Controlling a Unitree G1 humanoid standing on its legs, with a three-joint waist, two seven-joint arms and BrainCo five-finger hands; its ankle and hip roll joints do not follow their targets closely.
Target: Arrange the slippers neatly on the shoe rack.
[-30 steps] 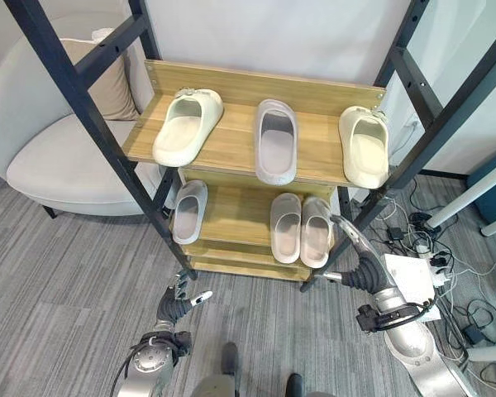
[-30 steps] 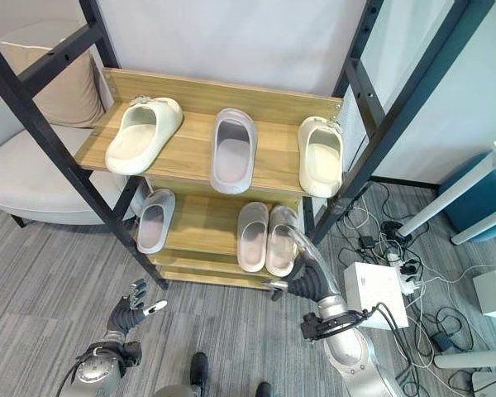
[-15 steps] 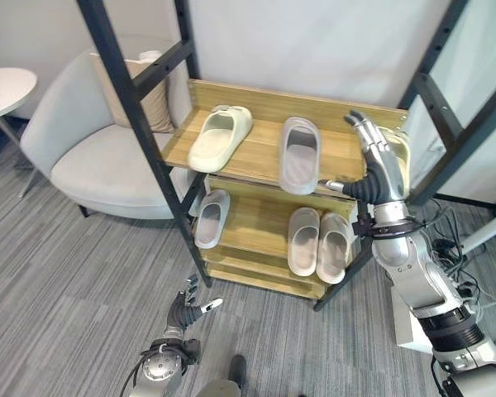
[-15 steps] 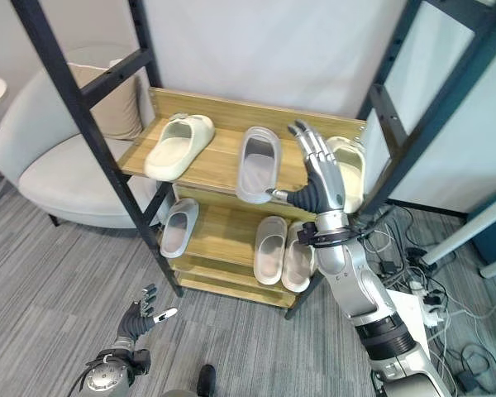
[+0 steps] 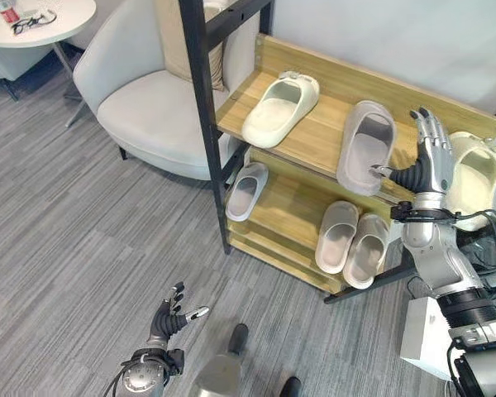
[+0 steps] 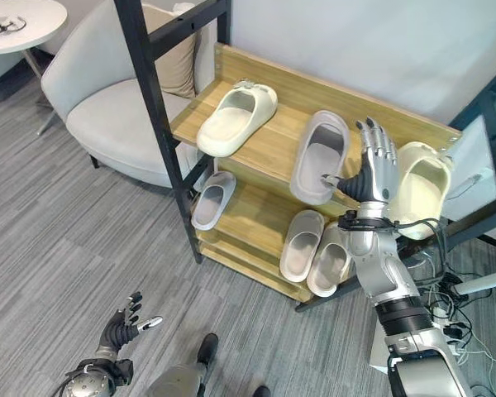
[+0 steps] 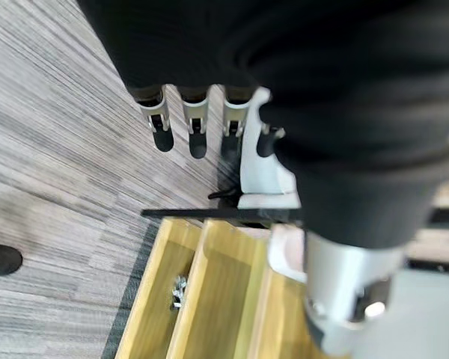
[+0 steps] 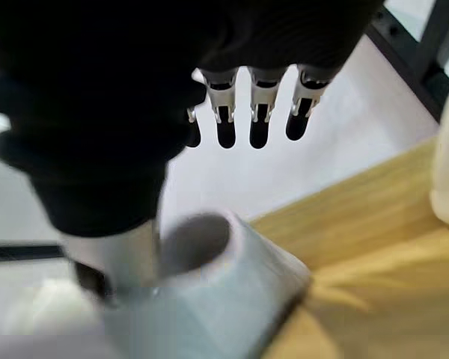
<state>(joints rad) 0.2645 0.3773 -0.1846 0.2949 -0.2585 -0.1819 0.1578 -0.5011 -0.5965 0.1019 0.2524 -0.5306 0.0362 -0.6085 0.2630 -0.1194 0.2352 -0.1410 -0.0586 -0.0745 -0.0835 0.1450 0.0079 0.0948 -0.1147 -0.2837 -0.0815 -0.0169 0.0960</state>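
On the wooden shoe rack [image 5: 314,141] the top shelf carries a cream slipper [image 5: 279,107] at the left, a grey slipper [image 5: 365,147] in the middle and a second cream slipper [image 5: 471,178] at the right. The lower shelf holds a single grey slipper [image 5: 246,190] and a pale pair [image 5: 352,243] lying side by side. My right hand [image 5: 427,161] is raised, open, between the grey slipper and the right cream one. Its thumb reaches to the grey slipper's [image 8: 209,288] heel; I cannot tell if it touches. My left hand [image 5: 172,314] hangs open low over the floor.
Black frame posts [image 5: 205,107] stand at the rack's corners. A light armchair [image 5: 145,112] with a cushion sits left of the rack, and a round white table [image 5: 33,15] is beyond it. A white box [image 5: 426,327] and cables lie on the floor at the right.
The camera has swung, shifting the whole picture. My right hand rose from beside the lower shelf up to the top shelf, by the grey slipper. The left hand stayed low and open.
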